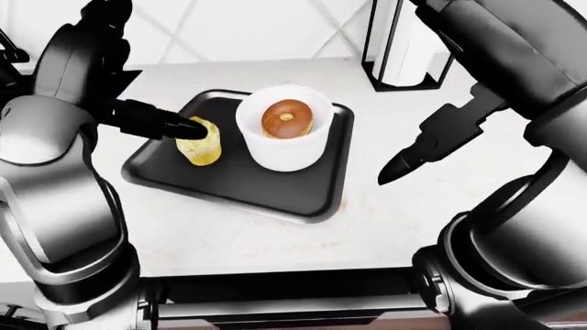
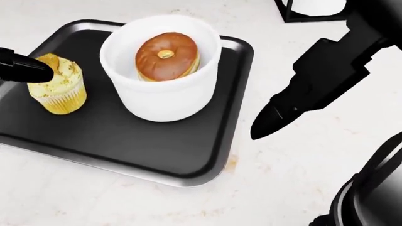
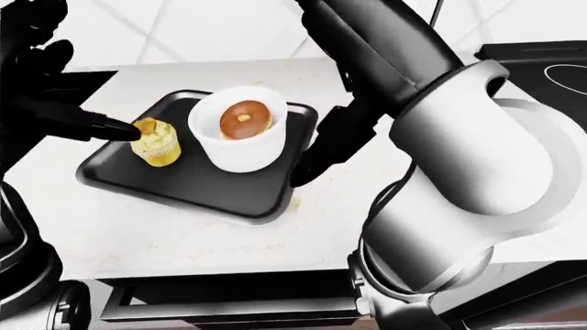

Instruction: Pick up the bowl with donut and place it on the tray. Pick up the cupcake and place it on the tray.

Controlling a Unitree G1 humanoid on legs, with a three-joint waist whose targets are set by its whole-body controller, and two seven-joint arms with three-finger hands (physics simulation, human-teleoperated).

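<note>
The tray (image 2: 182,155) lies on a pale counter (image 2: 283,188) and serves as the reference for all positions. The cupcake (image 2: 58,84) stands upright on the tray near its left edge in the head view. One black fingertip (image 2: 31,70) of the left hand (image 1: 151,120) hides the top left of the cupcake's frosting in the head view without touching it. The other fingers of that hand are spread above and to the left, clear of the cupcake; the hand is open and grips nothing.

The bowl (image 2: 160,94) stands on the tray just right of the cupcake, close to it but not touching. The donut (image 2: 166,55) lies inside the bowl.

The right hand (image 2: 295,106) hangs over the counter just off the tray's right edge, well clear of the bowl. Its fingers lie together in a downward-pointing wedge and hold nothing; whether they are fully closed cannot be told.

A black-framed stand (image 1: 404,55) sits on the counter beyond the tray's top right corner. Nothing lies between either hand and the tray.
</note>
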